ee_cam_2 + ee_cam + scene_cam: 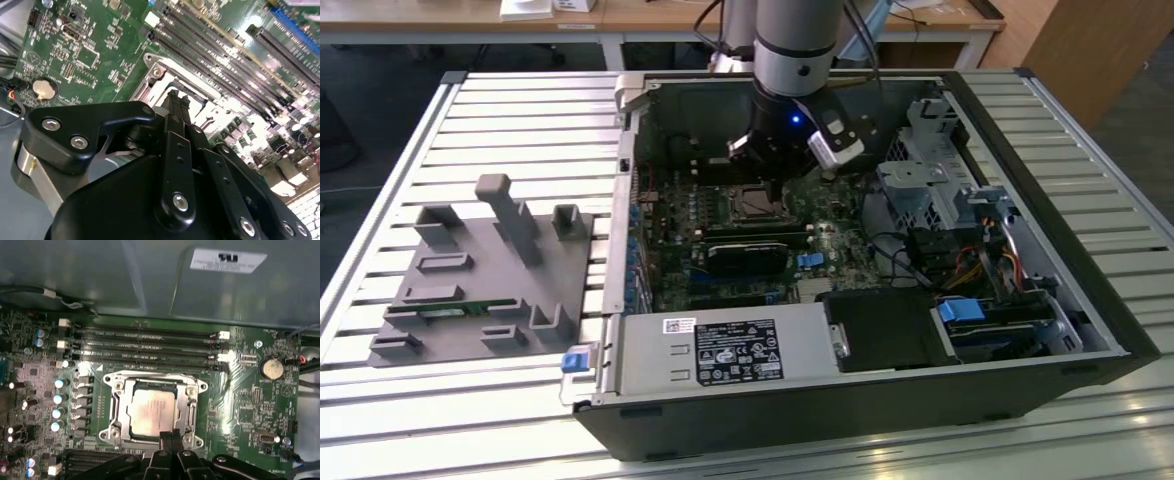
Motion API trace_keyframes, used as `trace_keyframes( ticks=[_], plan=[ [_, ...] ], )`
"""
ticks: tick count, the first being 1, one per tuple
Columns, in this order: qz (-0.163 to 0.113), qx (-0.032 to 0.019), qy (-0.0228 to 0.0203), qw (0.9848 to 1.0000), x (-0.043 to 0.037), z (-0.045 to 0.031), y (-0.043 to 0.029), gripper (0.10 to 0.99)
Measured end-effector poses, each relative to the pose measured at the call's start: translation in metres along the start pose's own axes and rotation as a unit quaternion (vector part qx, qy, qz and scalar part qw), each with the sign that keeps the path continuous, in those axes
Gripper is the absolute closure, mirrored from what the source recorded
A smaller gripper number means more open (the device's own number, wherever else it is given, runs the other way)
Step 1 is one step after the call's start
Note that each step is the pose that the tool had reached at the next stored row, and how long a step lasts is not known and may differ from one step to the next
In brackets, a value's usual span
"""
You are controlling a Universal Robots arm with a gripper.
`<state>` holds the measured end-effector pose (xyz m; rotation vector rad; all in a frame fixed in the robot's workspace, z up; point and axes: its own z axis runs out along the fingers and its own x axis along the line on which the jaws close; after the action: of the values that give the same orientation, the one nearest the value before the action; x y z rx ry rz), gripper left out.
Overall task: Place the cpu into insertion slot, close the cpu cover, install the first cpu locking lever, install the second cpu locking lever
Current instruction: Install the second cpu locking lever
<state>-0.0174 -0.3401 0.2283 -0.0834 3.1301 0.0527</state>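
The cpu (151,412), a tan-silver square, lies flat in the insertion slot (754,204) on the green motherboard. The silver cpu cover (150,382) lies down around it, and the chip's face shows through the cut-out. My gripper (170,436) hangs just over the socket's edge, its two black fingertips pressed together with nothing seen between them. In the second wrist view the gripper (176,102) points down at the cover's silver frame (192,75). In the exterior view the gripper (781,170) sits inside the open computer case, right above the socket. I cannot make out how the locking levers stand.
Long memory slots (150,347) run beside the socket, with a coin battery (272,368) and a row of capacitors (60,400) nearby. A black card (747,255), the power supply (720,350) and a drive cage (934,170) crowd the case. A grey fixture tray (480,280) lies outside it.
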Motion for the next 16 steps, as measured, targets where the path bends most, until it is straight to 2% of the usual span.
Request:
trace_keyframes(
  ticks=[7, 11, 13, 16],
  plan=[
    [0.0, -0.002, 0.0, 1.0, 0.0003, 0.0005, -0.0044, 0.965],
    [0.001, -0.0057, 0.0001, 1.0, 0.0006, 0.0004, -0.0115, 0.965],
    [0.001, -0.0111, 0.0, 0.9999, 0.0007, 0.0005, -0.0135, 0.965],
    [0.002, -0.0274, -0.0001, 0.9996, 0.0008, 0.0006, -0.0148, 0.965]
  ],
)
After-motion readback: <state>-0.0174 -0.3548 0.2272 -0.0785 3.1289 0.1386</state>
